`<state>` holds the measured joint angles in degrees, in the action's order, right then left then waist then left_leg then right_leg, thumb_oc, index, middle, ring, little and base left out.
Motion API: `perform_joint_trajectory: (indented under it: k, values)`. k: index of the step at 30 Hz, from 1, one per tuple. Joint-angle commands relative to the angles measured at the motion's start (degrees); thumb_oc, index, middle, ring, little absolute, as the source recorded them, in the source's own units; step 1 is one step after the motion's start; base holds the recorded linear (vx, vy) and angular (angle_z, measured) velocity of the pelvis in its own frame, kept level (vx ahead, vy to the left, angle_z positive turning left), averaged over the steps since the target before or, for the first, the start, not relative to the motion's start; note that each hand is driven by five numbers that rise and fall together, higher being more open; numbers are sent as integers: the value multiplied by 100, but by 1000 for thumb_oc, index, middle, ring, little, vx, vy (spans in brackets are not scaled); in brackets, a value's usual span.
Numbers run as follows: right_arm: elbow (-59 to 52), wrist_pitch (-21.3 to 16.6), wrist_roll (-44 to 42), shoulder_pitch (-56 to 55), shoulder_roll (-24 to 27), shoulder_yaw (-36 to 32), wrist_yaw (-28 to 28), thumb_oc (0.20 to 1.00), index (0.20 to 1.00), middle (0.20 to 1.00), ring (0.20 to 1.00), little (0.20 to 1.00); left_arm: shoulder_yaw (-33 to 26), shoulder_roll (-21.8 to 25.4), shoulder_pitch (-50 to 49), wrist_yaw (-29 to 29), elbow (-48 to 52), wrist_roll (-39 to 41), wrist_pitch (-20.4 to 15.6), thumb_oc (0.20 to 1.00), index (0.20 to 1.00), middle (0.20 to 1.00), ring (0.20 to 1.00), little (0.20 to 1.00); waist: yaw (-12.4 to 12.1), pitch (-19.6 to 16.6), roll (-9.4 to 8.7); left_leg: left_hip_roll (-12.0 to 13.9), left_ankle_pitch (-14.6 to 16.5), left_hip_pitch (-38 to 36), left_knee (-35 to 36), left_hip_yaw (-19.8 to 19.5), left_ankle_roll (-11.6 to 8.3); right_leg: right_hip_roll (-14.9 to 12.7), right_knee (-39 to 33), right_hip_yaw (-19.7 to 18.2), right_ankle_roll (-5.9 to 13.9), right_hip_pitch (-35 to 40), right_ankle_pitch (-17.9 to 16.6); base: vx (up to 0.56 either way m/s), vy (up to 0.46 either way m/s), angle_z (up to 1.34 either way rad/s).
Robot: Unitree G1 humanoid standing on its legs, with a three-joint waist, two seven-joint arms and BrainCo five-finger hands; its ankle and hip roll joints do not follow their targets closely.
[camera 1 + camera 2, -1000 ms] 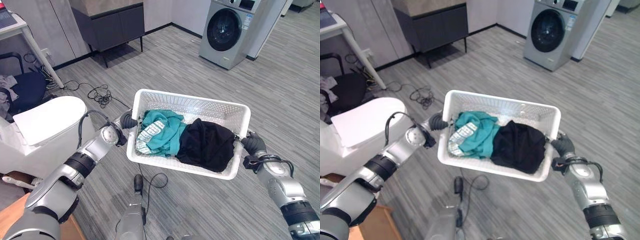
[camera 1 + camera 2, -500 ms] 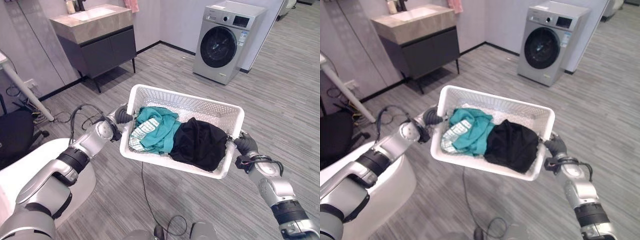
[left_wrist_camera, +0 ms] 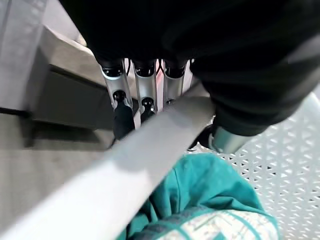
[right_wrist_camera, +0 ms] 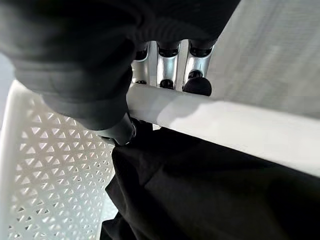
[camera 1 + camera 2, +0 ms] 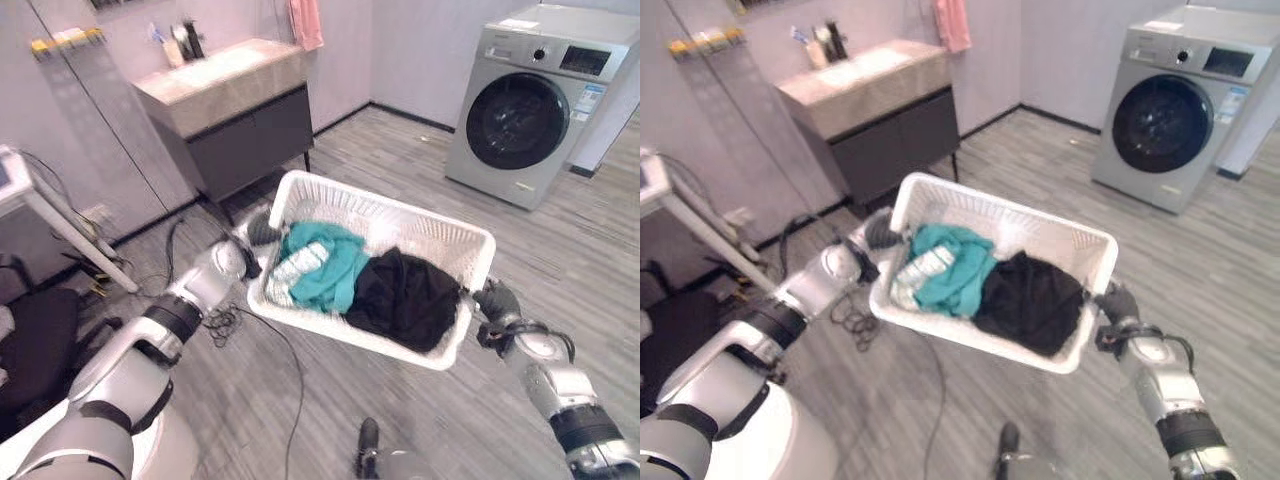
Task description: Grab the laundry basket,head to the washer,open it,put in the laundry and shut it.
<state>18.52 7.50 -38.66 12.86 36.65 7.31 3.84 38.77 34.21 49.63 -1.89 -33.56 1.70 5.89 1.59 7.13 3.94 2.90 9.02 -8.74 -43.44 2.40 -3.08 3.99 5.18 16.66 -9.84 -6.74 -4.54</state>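
basket held in the air, well short of the washer. left hand and right hand each curled round an end rim. stiff plastic, light soft clothes; keep rim grips, keep level.

You have a white perforated plastic laundry basket, matt. In it lie a soft teal cloth garment and a black cloth garment. Your floor is grey wood-grain planking.
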Motion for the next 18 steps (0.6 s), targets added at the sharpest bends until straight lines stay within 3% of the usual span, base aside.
perform_joint_trajectory:
  k: [1, 2, 4, 5, 7, 9, 12, 13, 14, 18]
  values:
    - [-1017, -617, -196, 557, 47, -10, -423, 200, 200, 200, 200, 200, 228, -208, 340, 72, 735, 140, -703, 200, 200, 200, 200, 200, 61, -312, -457, 700, -1666, 763, -455, -57, 158, -526, -298, -342, 969, 819, 549, 240, -410, -3]
    - [-1018, -616, -196, 556, 47, -12, -423, 200, 200, 200, 200, 200, 228, -208, 341, 72, 736, 141, -702, 200, 200, 200, 200, 200, 68, -317, -442, 714, -1653, 785, -483, -72, 154, -511, -298, -332, 967, 813, 548, 127, -261, -20]
    - [-1127, -647, -191, 503, 48, -66, -357, 200, 200, 200, 200, 200, 222, -283, 412, 25, 770, 229, -655, 200, 200, 200, 200, 200, -9, -130, -558, 897, -1712, 1344, -1336, 3, 191, -358, -369, -333, 779, 1099, 660, 216, -300, -44]
    - [-1174, -623, -198, 447, 82, -102, -260, 200, 200, 200, 200, 200, 275, -338, 512, 11, 795, 301, -609, 200, 200, 200, 200, 200, -79, -43, -567, 824, -1389, 1850, -1351, 73, 218, -323, -381, -352, 775, 1283, 805, 290, -188, -29]
    - [-1263, -609, -214, 337, 88, -145, -266, 200, 200, 200, 200, 200, 284, -393, 559, 25, 786, 283, -601, 200, 200, 200, 200, 200, -173, -26, -583, 462, -1141, 2244, -652, 81, 229, -330, -379, -435, 855, 1402, 874, 275, -38, -22]
    - [-1326, -621, -168, 251, 108, -193, -288, 200, 200, 200, 200, 200, 304, -438, 607, 31, 778, 247, -612, 200, 200, 200, 200, 200, -274, -23, -612, 272, -1049, 2371, 546, 182, 237, -346, -355, -482, 948, 1522, 978, 306, 3, -73]
    - [-1285, -705, -84, 240, 83, -179, -272, 200, 200, 200, 200, 200, 396, -532, 667, 20, 757, 187, -644, 200, 200, 200, 200, 200, -397, -41, -553, 84, -1251, 2312, 2784, 374, 236, -306, -309, -436, 1081, 1740, 1159, 316, 26, -59]
    - [-1283, -708, -84, 236, 85, -180, -273, 200, 200, 200, 200, 200, 398, -538, 666, 20, 754, 185, -645, 200, 200, 200, 200, 200, -406, -35, -589, 39, -1340, 2214, 2955, 402, 240, -349, -306, -442, 1088, 1752, 1164, 352, 1, -30]
    - [-1226, -756, -44, 236, 33, -185, -246, 200, 200, 200, 200, 200, 443, -617, 662, 42, 744, 161, -675, 200, 200, 200, 200, 200, -424, -57, -515, -25, -1460, 2340, 3592, 685, 188, -244, -293, -402, 1112, 1947, 1307, 363, -3, -18]
    - [-1110, -745, -30, 397, -71, -102, -222, 200, 200, 200, 200, 200, 487, -597, 707, 76, 736, 152, -670, 200, 200, 200, 200, 200, -538, -192, -466, -110, -1492, 2169, 3999, 997, 273, -179, -148, -500, 1147, 2144, 1538, 337, 13, -6]
